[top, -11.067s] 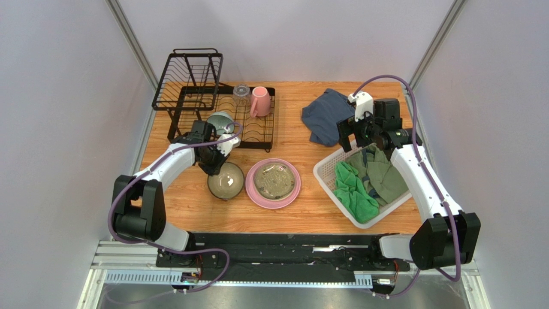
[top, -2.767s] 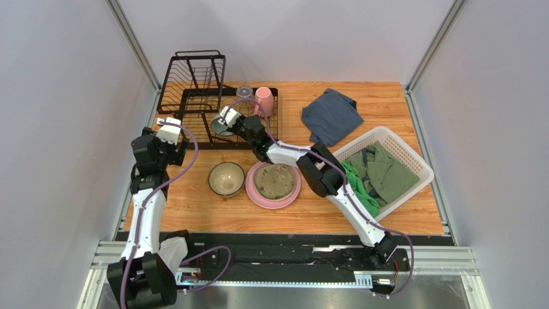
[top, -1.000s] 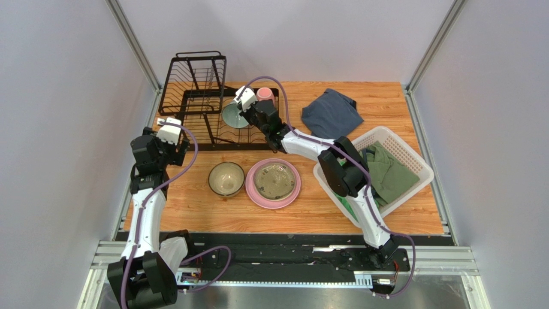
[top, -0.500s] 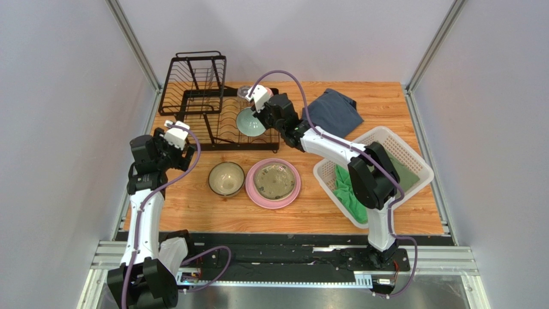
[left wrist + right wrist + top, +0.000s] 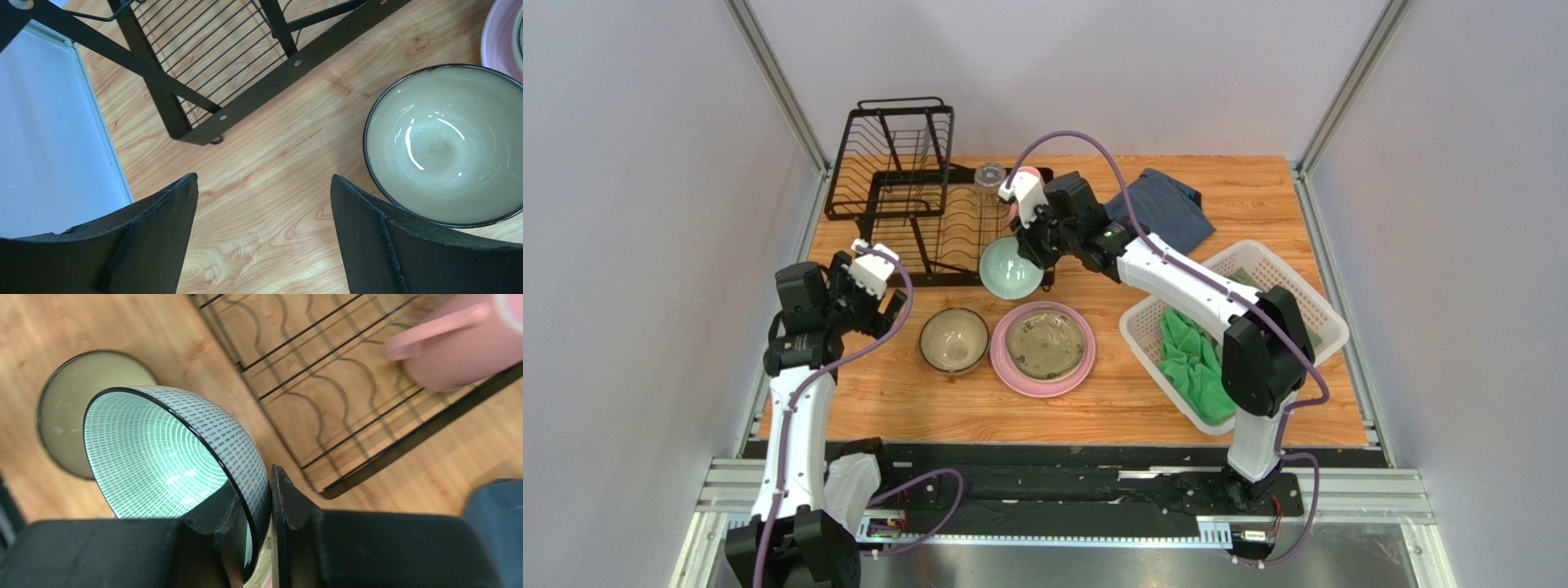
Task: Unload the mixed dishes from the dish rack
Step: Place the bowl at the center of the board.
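Teal bowl [image 5: 162, 462] rim clamped between right jaws.

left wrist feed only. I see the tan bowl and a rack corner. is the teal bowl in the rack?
Observer: No. The right jaws are shut on the rim of the teal bowl, holding it tilted above the near right corner of the dish rack.
Operator: what's in the rack then?
Observer: The pink mug and the clear tumbler, at the tray's far right corner.
Operator: pink plate free?
Observer: No, the cream plate sits on it.
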You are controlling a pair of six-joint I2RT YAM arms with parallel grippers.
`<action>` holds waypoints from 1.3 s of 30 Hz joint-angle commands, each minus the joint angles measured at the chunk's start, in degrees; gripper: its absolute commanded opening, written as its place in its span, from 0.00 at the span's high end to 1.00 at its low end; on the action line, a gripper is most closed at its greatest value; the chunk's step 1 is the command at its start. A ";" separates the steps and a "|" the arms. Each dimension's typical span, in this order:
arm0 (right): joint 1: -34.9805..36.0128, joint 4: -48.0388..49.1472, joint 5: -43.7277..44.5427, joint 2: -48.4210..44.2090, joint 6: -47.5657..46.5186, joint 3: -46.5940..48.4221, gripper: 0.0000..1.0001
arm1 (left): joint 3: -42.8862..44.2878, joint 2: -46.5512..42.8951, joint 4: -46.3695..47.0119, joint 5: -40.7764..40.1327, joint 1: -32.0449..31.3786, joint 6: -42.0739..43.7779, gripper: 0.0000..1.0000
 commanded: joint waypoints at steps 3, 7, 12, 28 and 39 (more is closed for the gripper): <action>3.20 -7.72 -8.50 -0.41 4.12 6.62 1.00 | -0.65 -2.65 -1.36 -1.84 -0.25 3.49 0.13; 4.95 -8.96 -9.92 2.67 5.88 10.14 1.00 | -1.88 -2.83 -1.09 -3.78 -0.17 4.29 0.12; 6.01 -9.49 -11.67 7.07 9.30 14.35 1.00 | -3.20 -2.92 -0.57 -5.53 0.54 4.02 0.11; 10.32 -8.35 -11.06 17.71 10.81 21.39 1.00 | -7.15 -1.87 5.50 -7.21 5.98 2.27 0.11; 11.46 -9.23 -9.66 21.31 10.02 23.85 1.00 | -7.77 -0.89 6.64 -5.63 9.15 3.14 0.11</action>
